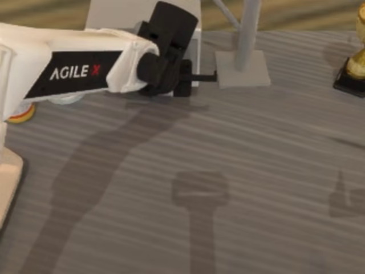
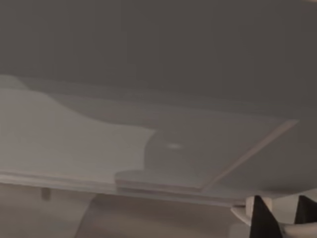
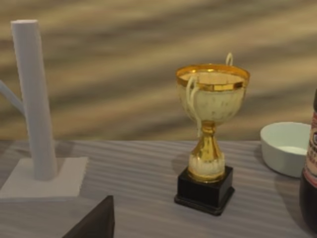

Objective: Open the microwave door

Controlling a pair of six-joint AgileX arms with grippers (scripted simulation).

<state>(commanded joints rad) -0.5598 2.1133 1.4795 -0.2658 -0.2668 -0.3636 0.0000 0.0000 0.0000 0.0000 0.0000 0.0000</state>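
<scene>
The light grey microwave (image 1: pixel 114 14) stands at the back of the table, left of centre, and my left arm covers most of it. In the left wrist view the microwave door (image 2: pixel 148 74) fills the picture, its grey window very close. My left gripper (image 1: pixel 212 76) (image 2: pixel 283 218) is at the microwave's front right corner. Its two dark fingertips stand close together with the door's pale handle (image 2: pixel 241 212) running between them. My right gripper (image 3: pixel 106 223) is parked off the top view's right side. Only one of its dark fingers shows, with nothing beside it.
A grey pole stand (image 1: pixel 242 63) (image 3: pixel 34 109) on a square base sits just right of the microwave. A gold trophy (image 1: pixel 356 65) (image 3: pixel 210 134) stands at the far right, with a white bowl (image 3: pixel 287 146) and a dark bottle (image 3: pixel 311 173) beyond it.
</scene>
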